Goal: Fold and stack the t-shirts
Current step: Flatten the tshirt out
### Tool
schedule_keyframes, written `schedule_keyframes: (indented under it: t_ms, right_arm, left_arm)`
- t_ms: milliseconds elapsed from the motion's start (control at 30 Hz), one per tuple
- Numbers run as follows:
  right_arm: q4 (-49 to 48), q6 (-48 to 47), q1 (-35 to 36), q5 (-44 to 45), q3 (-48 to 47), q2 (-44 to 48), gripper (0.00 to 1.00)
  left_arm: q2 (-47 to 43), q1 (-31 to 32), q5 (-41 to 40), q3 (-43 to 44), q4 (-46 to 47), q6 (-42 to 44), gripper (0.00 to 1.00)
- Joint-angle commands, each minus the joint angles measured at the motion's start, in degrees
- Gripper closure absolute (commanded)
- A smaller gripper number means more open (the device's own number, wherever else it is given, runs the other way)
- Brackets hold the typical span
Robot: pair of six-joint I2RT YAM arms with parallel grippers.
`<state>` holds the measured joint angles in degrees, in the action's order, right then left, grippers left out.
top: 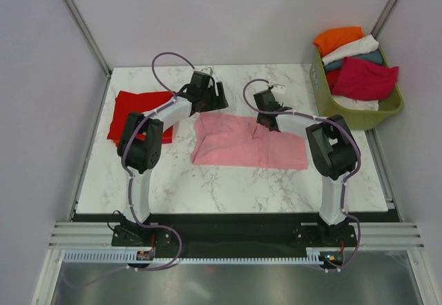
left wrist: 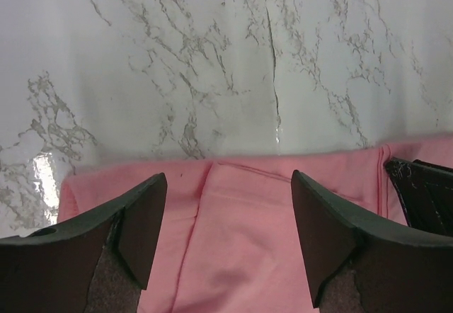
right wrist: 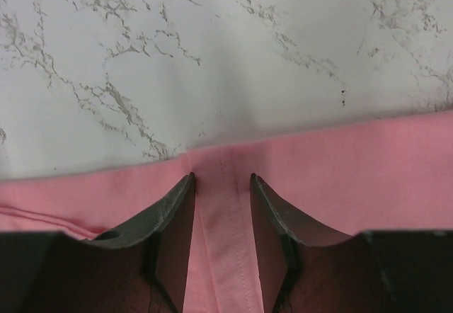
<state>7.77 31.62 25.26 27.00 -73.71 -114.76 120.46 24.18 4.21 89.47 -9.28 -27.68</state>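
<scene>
1. The pink shirt [top: 248, 143] lies flat in the middle of the table [top: 228, 188]. It looks partly folded, with one layer laid over another.
2. The left gripper [left wrist: 230, 214] hangs over the pink shirt's far edge, near its left corner. Its fingers [left wrist: 134, 221] are wide apart and hold nothing, so I think it is ready to bite that edge.
3. The right gripper [right wrist: 221, 200] is at the same far edge, further right. Its fingers [right wrist: 173, 221] are close together with a stitched strip of pink cloth between them. It isn't a pinch yet.
4. Why two spots on one edge? My guess is that the edge can then lift evenly and come over without bunching.
5. The red shirt [top: 135, 112] sits folded just left of the pink shirt, and that is likely where the pile will grow.
6. Right of the pink shirt and further back, a green basket [top: 369, 119] holds the other shirts [top: 352, 60] — orange, white, teal and dark red, not yet folded.
</scene>
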Motion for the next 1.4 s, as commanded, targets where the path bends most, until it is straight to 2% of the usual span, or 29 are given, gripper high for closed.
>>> schedule_keyframes:
  t_ms: [0,133,233,300,400,600,667,800,900,967,1167,1367]
  right_arm:
    - [-1.2,-0.8,-0.3,0.2,-1.6,-0.4,0.54]
    - [-4.9,-2.0,-0.2,-3.7,0.8,1.3,0.44]
    - [-4.8,-2.3,-0.3,-3.2,1.0,1.7,0.44]
    - [-4.7,-2.3,-0.2,-2.5,1.2,2.2,0.44]
    - [-4.7,-2.3,-0.2,-2.5,1.5,2.1,0.45]
    - [-4.7,-2.0,-0.2,-2.9,1.4,1.0,0.46]
    - [-4.7,-1.9,-0.3,-2.9,1.4,1.1,0.47]
    - [-4.8,-2.0,-0.3,-2.5,1.7,1.5,0.47]
    - [-4.7,-1.9,-0.3,-2.3,1.9,1.6,0.47]
    - [-4.8,-1.9,-0.2,-2.2,1.9,1.7,0.47]
    - [-4.8,-1.8,-0.3,-2.1,2.0,1.8,0.48]
    - [-3.7,-2.8,-0.3,-2.2,0.8,1.3,0.44]
  left_arm:
    - [2.6,-0.1,1.2,4.9,-2.5,3.2,0.22]
    - [4.6,-0.2,0.8,6.9,-3.3,4.4,0.23]
    - [6.4,-0.2,2.1,8.3,-3.8,4.8,0.24]
    - [7.4,-0.2,3.2,9.4,-4.1,5.1,0.3]
    - [9.2,-0.2,4.8,10.1,-4.4,4.9,0.32]
    - [10.7,-0.2,6.7,10.6,-5.1,4.4,0.43]
    - [10.8,-0.2,7.6,10.6,-5.1,4.4,0.55]
    - [10.3,-0.2,7.7,10.3,-5.0,4.2,0.6]
    - [9.7,-0.2,7.7,9.7,-4.8,4.3,0.61]
    - [9.2,-0.2,7.7,8.7,-4.3,4.4,0.65]
    - [7.0,-0.2,7.7,6.4,-2.3,5.3,0.98]
    - [0.1,-0.2,5.3,0.9,1.2,5.4,0.98]
